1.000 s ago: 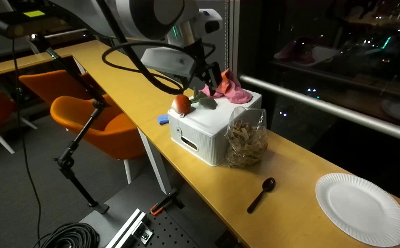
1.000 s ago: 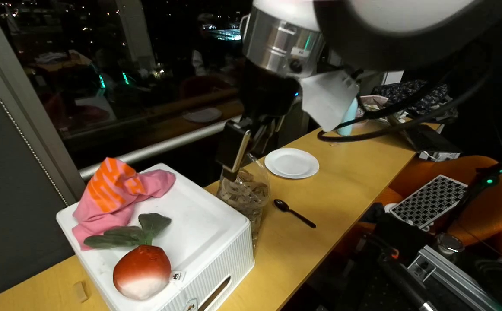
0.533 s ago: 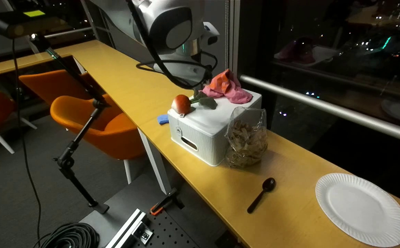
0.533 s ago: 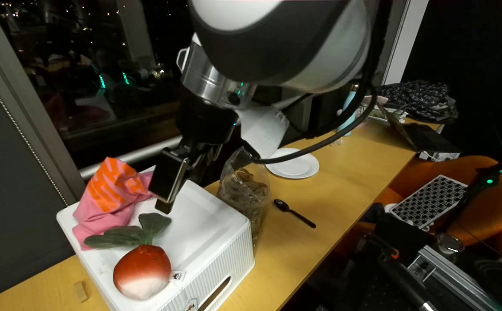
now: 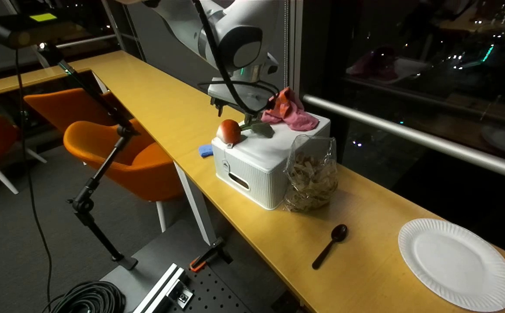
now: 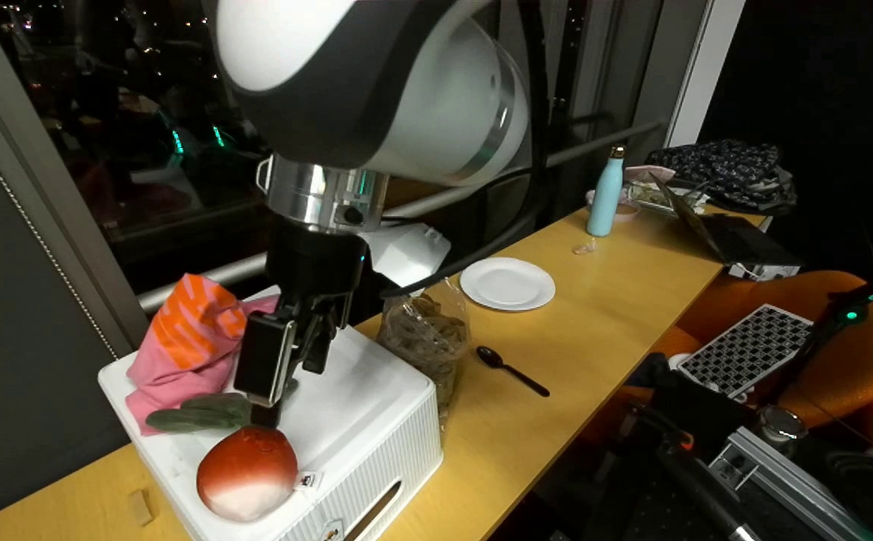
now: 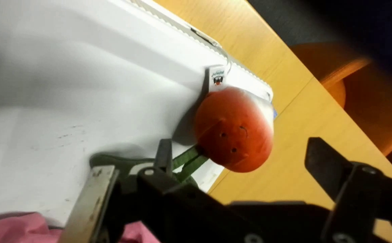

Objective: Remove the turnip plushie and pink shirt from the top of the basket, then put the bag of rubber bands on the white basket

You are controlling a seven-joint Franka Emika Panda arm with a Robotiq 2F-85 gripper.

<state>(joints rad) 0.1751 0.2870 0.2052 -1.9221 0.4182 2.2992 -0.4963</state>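
The wooden table [image 5: 374,261] bears the white basket [image 5: 259,184], with the pink shirt [image 6: 181,353] bundled on top and the bag of rubber bands [image 5: 311,182] just beside it, while the gripper [image 7: 239,145] hangs, jaws wide apart, near the turnip plushie [image 6: 249,477] atop the basket, though whether it touches the leaves [image 6: 200,415] is hard to tell.

Office, seemingly: orange chairs [image 5: 154,174], long table [image 5: 374,234] (window [image 5: 417,95] alongside).

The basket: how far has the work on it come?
Done: nothing yet; turnip and shirt both lie on the basket. In hand: probably the turnip; the open end effector is near it, empty. Left: remove both, then move the bag from the table onto the basket.
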